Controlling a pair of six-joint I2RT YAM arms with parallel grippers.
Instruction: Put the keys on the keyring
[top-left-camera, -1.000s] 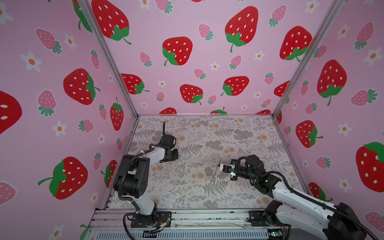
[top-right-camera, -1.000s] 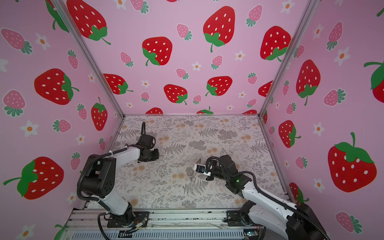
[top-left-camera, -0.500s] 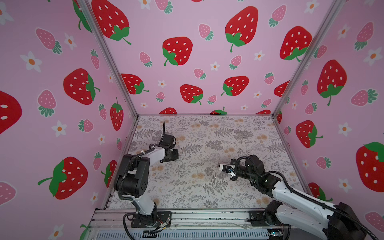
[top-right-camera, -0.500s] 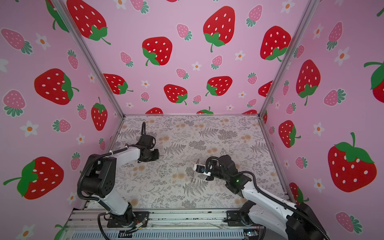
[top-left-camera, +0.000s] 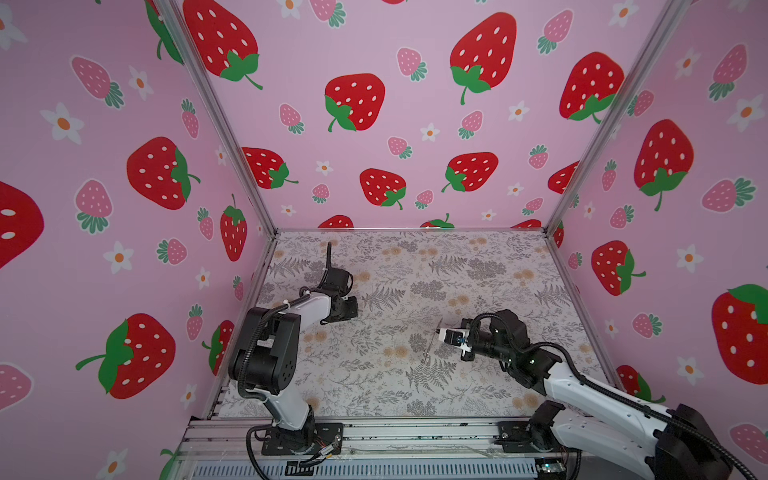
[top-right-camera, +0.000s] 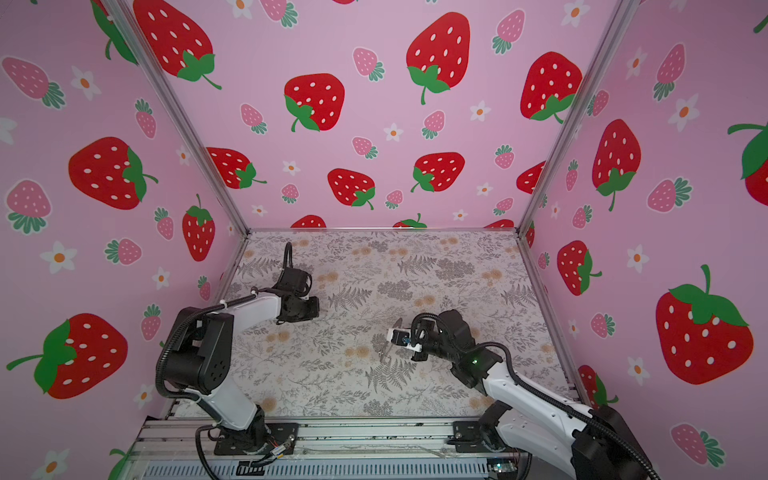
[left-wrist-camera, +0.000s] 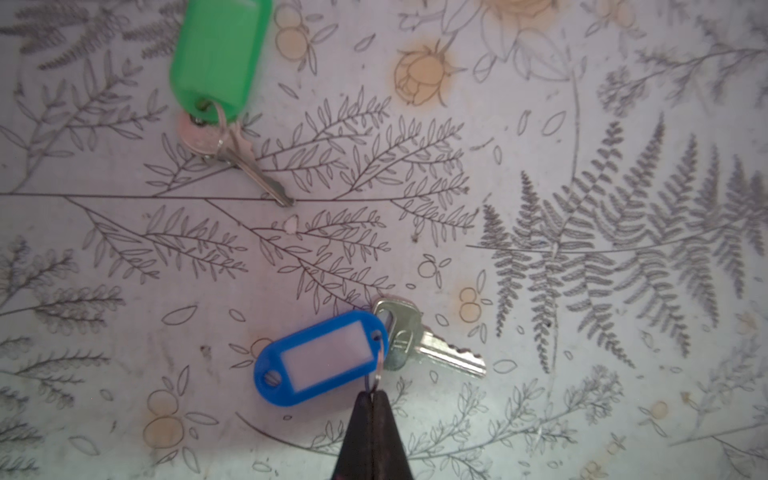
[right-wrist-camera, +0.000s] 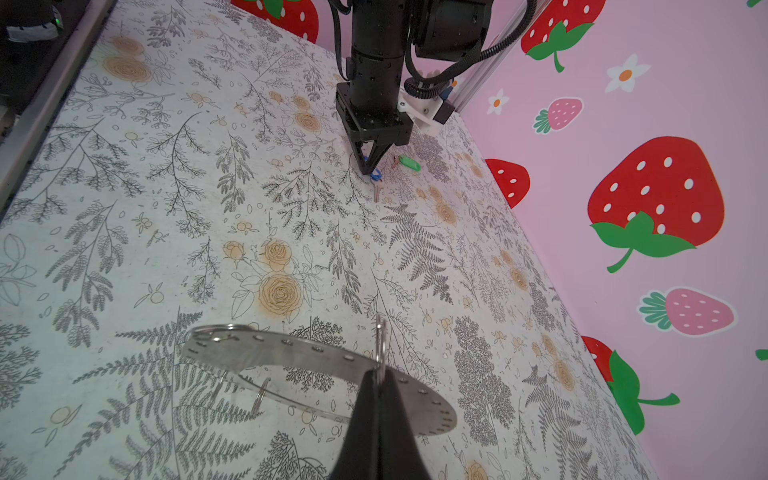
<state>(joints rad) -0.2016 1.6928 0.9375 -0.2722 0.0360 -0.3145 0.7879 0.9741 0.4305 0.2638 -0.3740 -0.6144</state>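
Toward nine o'clock on the grey floral-print counter (top-left-camera: 415, 395), the left jaws are clenched on the small wire loop (left-wrist-camera: 377, 372) of the blue plastic-tagged silver key (left-wrist-camera: 324, 361), which lies flat. The green plastic-tagged key (left-wrist-camera: 216, 62) lies near it but apart, roughly toward twelve o'clock. Just off centre toward four o'clock, the right jaws pinch the large flat grey metal keyring (right-wrist-camera: 291, 353), holding it tilted over the counter, well apart from both keys.

both top views: high front, wide, facing down-inward, near-identical | left wrist: close, straight down on table (left-wrist-camera: 582, 124) | right wrist: low oblique, shares blue key (right-wrist-camera: 376, 192)
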